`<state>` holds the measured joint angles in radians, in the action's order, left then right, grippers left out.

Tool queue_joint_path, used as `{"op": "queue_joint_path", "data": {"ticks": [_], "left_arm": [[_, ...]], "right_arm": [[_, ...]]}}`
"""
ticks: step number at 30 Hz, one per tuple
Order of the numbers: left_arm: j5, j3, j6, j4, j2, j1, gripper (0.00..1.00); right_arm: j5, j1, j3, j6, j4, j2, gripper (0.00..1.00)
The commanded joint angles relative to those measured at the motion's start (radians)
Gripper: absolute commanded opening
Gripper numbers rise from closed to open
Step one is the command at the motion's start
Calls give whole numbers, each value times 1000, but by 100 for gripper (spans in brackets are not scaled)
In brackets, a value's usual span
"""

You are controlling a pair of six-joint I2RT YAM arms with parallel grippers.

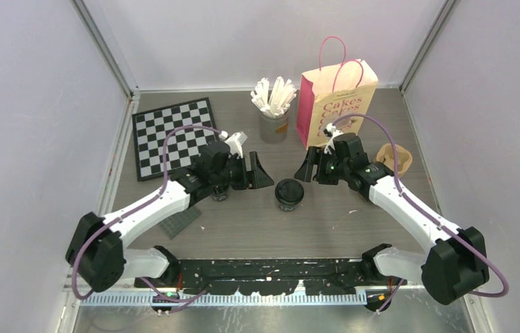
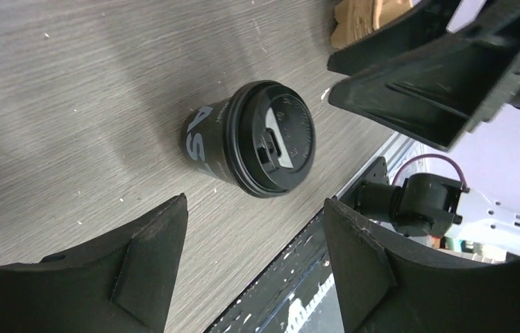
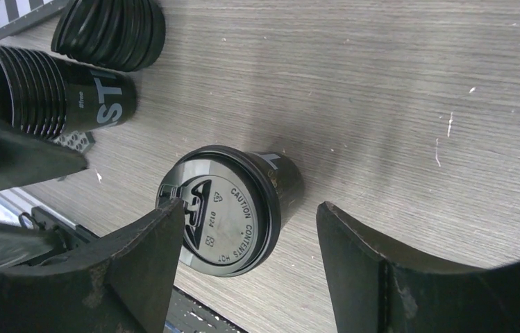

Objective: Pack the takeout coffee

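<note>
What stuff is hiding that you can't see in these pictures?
Inside the pink bag: top view, its own walls hide it.
Whether the lidded cup holds coffee: all views, the lid covers it.
Part of the cup carrier: top view, the right arm covers it.

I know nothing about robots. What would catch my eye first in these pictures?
A small black paper cup with a round black plastic lid stands mid-table, and the white-and-black left arm and right arm point at it from either side with their jaws open. Just behind the right arm, a tall pink paper bag printed "Cakes" stands upright. A black-and-white chequered board lies flat at the back left.
</note>
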<state>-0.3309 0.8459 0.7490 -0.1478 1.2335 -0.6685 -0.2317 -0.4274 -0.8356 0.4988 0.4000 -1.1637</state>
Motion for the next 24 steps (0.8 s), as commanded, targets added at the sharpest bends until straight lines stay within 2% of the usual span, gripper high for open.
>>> {"op": "queue_joint_path", "data": {"ticks": [1,9,17,20,24], "left_arm": [[-11,-28,99,238,78,-13,72],[-20,-16,120,304,209,-51,70],[-28,-30,133,347,280,-74,61],[-26,-36,134,352,289,-77,56],[-25,-48,128,356,294,-81,44]], "right_arm": [[-85,16,21,-22,-63,-17,73],[-155,17,70,-29,-85,-62,70],[-164,17,119,-21,-116,-55,68],[-166,17,140,-14,-128,-59,67],[-158,16,155,-10,-138,-52,67]]}}
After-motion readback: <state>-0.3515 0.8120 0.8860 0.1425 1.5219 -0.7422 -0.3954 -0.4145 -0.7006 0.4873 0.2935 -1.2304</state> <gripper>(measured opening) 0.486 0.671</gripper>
